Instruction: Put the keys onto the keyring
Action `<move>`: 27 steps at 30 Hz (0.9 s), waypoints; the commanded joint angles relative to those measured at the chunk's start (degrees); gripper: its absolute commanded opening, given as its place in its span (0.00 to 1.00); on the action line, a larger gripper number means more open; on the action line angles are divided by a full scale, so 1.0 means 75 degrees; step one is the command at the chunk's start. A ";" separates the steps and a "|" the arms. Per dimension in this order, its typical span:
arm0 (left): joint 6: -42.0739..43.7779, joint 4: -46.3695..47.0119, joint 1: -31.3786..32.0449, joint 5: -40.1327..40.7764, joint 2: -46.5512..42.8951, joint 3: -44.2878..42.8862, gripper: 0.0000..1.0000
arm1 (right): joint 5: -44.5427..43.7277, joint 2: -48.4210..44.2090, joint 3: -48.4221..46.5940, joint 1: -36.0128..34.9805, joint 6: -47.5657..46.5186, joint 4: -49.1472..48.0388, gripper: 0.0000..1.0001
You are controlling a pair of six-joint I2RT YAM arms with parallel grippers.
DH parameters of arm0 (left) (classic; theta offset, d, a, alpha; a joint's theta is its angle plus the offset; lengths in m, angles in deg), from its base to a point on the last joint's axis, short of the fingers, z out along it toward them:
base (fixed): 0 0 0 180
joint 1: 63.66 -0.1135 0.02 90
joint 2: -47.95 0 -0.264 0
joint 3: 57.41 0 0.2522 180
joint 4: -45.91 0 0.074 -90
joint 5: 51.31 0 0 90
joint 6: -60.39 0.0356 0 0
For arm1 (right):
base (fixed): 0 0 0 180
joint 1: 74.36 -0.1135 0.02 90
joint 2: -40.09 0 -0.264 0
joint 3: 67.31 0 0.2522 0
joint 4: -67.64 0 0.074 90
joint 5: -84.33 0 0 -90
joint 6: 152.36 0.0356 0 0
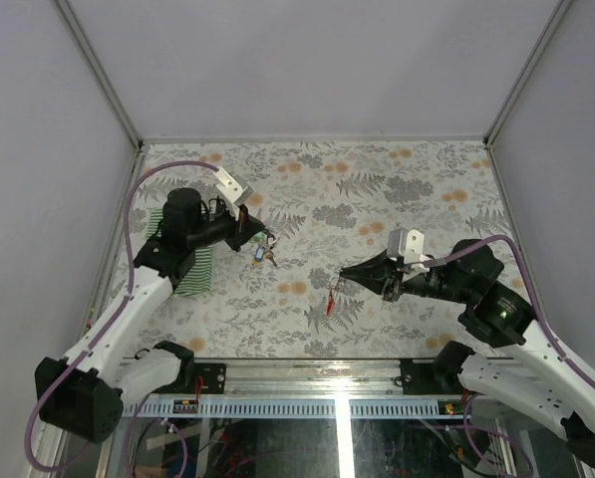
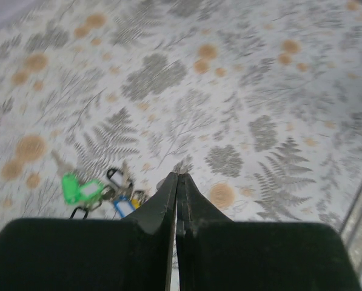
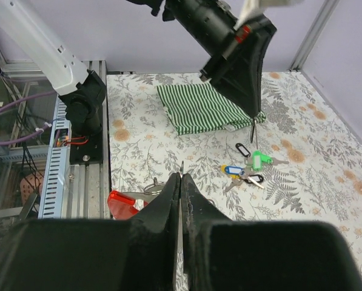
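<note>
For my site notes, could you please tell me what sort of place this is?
Probably a lab robot test cell: plain panel walls on an aluminium frame, a floral-covered table, and a slotted cable duct along the near edge.

Reaching forward from the near-left corner with the left arm (image 1: 128,309), bent at the elbow, wrist turned right and pitched slightly down. Holding the left fingers (image 2: 165,203) flat together, tips pointing mostly to the right. Stretching in from the near-right corner with the right arm (image 1: 531,383), folded back at the elbow, forearm lying low and pointing left. Keeping the right fingers (image 3: 168,203) pressed together too, tip against tip.
</note>
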 commanded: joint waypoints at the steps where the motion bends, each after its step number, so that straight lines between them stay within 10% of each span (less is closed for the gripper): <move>1: 0.0532 0.0559 0.0015 -0.2501 -0.0523 -0.0197 0.00 | -0.0068 0.0079 -0.0402 -0.0036 -0.0077 -0.0628 0.00; 8: 0.0608 0.0937 0.0355 -0.4455 -0.0764 -0.0840 0.00 | 0.0022 -0.0348 0.0406 -0.0045 -0.0156 -0.2592 0.00; 27: -0.1561 0.3725 0.2428 -0.4311 -0.1062 -0.1509 0.00 | 0.1618 -0.0414 0.0845 -0.0047 -0.2810 -0.4527 0.00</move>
